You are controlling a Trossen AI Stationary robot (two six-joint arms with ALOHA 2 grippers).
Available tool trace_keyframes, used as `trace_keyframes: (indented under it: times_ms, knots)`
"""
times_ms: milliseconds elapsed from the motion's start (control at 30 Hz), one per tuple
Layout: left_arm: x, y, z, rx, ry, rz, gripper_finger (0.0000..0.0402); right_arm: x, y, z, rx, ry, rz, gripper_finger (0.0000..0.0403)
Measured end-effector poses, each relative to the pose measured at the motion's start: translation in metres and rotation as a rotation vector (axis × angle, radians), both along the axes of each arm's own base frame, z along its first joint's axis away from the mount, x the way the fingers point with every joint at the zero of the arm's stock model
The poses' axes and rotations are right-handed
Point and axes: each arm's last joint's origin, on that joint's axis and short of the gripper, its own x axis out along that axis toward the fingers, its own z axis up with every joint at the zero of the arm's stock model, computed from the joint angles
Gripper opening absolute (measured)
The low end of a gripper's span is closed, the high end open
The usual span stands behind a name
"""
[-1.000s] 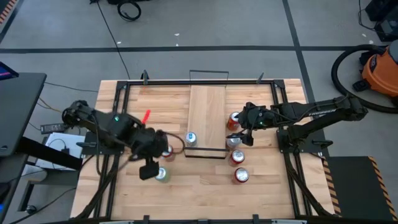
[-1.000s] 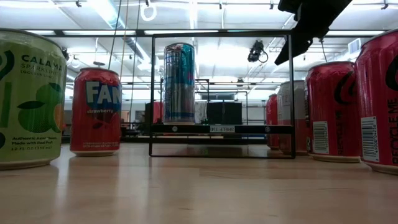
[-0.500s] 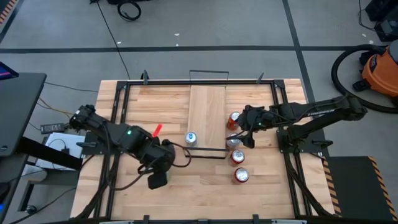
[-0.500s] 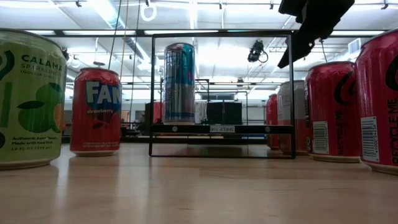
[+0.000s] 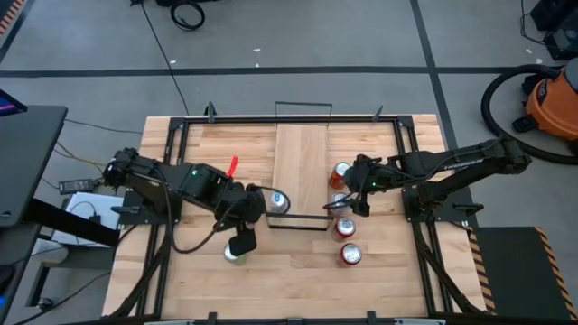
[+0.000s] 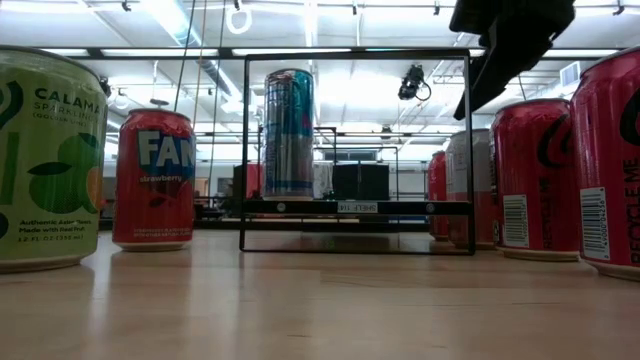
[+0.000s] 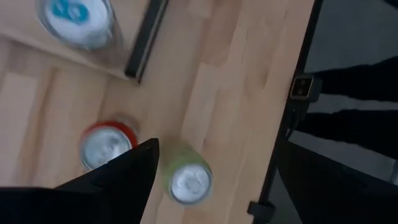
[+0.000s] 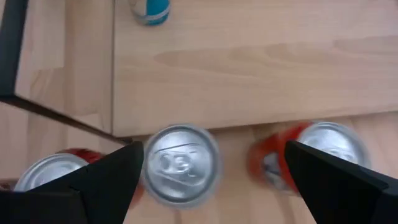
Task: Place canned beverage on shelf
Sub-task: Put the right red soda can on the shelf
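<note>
Left gripper (image 5: 242, 242) now over green can (image 7: 186, 179).

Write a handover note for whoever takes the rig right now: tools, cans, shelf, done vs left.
Left tool: open, empty, above the green can and red Fanta can on the shelf's left.
Right tool: open, empty, above the silver-topped can beside the shelf's right edge.
Shelf: one blue-topped can stands on it.
Done: that one can placed.
Left: the other cans stand on the table; four right of the shelf.
</note>
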Motion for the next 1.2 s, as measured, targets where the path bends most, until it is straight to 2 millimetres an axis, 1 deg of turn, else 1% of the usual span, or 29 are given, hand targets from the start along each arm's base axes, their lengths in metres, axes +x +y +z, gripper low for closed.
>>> trace_keyframes:
  times_ms: [200, 300, 467, 667, 800, 933, 1200]
  knots:
    - [0.007, 0.019, 0.012, 0.065, -0.089, 0.025, 0.0329, -0.011, -0.021, 0.01, -0.022, -0.044, -0.114, 0.0394]
    - [0.009, 0.026, 0.015, 0.105, -0.112, 0.024, 0.0329, -0.012, -0.032, 0.01, -0.04, -0.036, -0.126, 0.0393]
    - [0.01, 0.032, 0.015, 0.126, -0.117, 0.004, 0.0329, -0.008, -0.05, 0.004, -0.025, 0.006, -0.148, 0.0397]
    - [0.011, 0.036, 0.015, 0.147, -0.121, -0.023, 0.0329, -0.01, -0.068, 0.002, 0.027, 0.006, -0.182, 0.04]
    - [0.012, 0.04, 0.015, 0.163, -0.124, -0.038, 0.0329, -0.004, -0.077, -0.004, 0.051, 0.018, -0.175, 0.04]
    - [0.013, 0.048, 0.015, 0.176, -0.121, -0.034, 0.0329, 0.005, -0.083, -0.014, 0.037, 0.063, -0.178, 0.04]
    - [0.002, 0.062, 0.024, 0.189, -0.139, -0.017, 0.0329, 0.015, -0.087, -0.031, 0.057, 0.146, -0.196, 0.04]
